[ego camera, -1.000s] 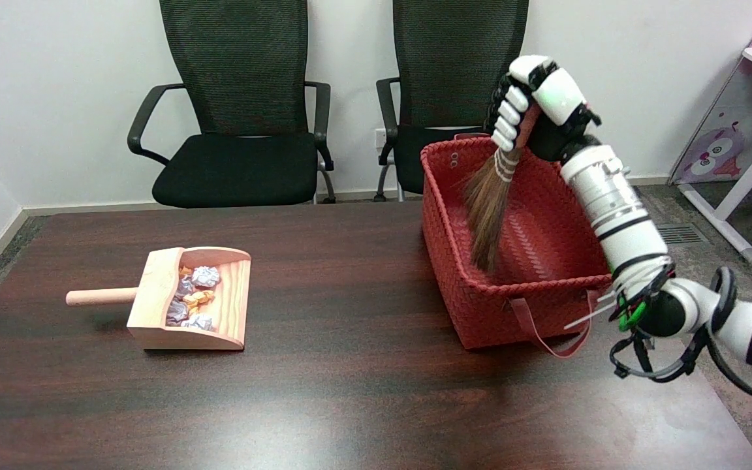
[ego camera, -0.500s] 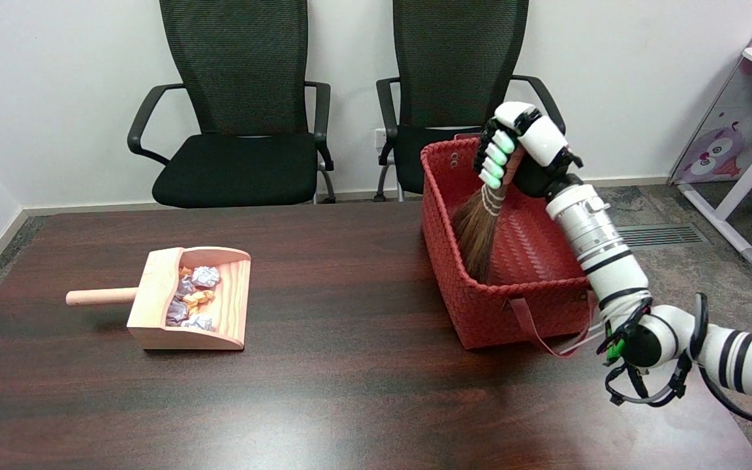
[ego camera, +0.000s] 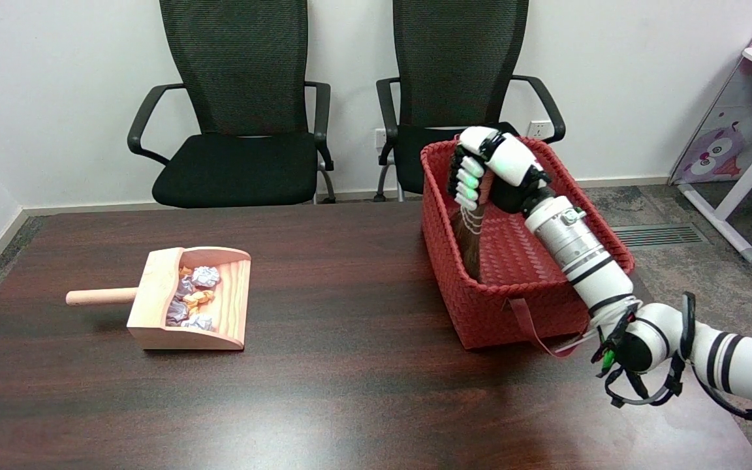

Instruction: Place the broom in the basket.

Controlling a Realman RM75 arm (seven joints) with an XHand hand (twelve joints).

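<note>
A red woven basket (ego camera: 444, 225) stands on the right part of the dark table. My right hand (ego camera: 490, 170) hangs over its left inner side and grips the handle of a small broom (ego camera: 469, 245). The broom points down, its brown bristles low inside the basket close to the left wall. The bristle tips are hidden behind the basket's near wall, and my fingers cover most of the handle.
A wooden dustpan (ego camera: 188, 299) holding several crumpled paper balls lies on the table's left side, handle to the left. Two black office chairs (ego camera: 239, 124) stand behind the table. A basket strap (ego camera: 536, 329) hangs down its front. A white and pink stand (ego camera: 745, 140) is at the far right.
My right hand has come down and a little left with the broom, still above the basket's rim. The bristles have sunk deeper toward the floor of the basket.
</note>
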